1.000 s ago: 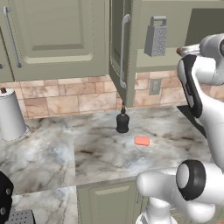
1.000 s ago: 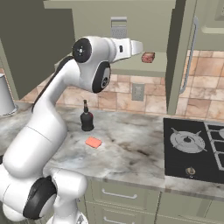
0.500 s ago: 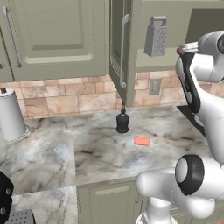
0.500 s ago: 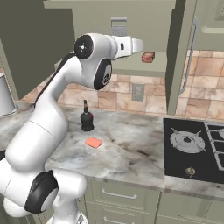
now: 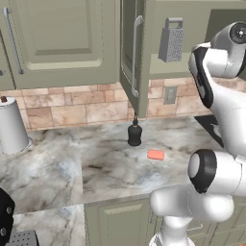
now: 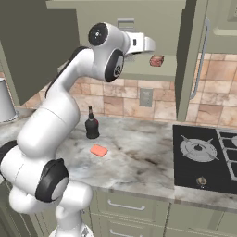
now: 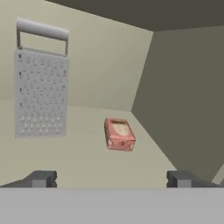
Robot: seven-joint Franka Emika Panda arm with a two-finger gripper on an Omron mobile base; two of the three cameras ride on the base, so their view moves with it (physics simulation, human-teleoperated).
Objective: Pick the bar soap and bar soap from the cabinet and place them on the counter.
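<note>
- Left base view: cabinet, grey-green, one door standing open edge-on. Steel box grater upright on the inner shelf. On the counter: salmon-orange bar soap lying flat, just right of and nearer than a black bottle; a paper towel roll at far left. The arm's upper links rise at the right, reaching toward the shelf.
- Right base view: gripper at shelf height, at the cabinet mouth. Dark red-brown bar soap on the inner shelf, just right of and below the hand, apart from it. Orange bar on the counter right of and nearer than the bottle; black stove top at right.
- Hand view: both finger tips spread fully, nothing between them. Red-brown bar ahead on the shelf floor, roughly centred; grater to its left, well apart.
- Step in hand, as judged: one bar already on the counter; approach to the second underway.
- Next move calls for: advancing and lowering until the fingers straddle the bar, staying clear of the grater, then closing.
</note>
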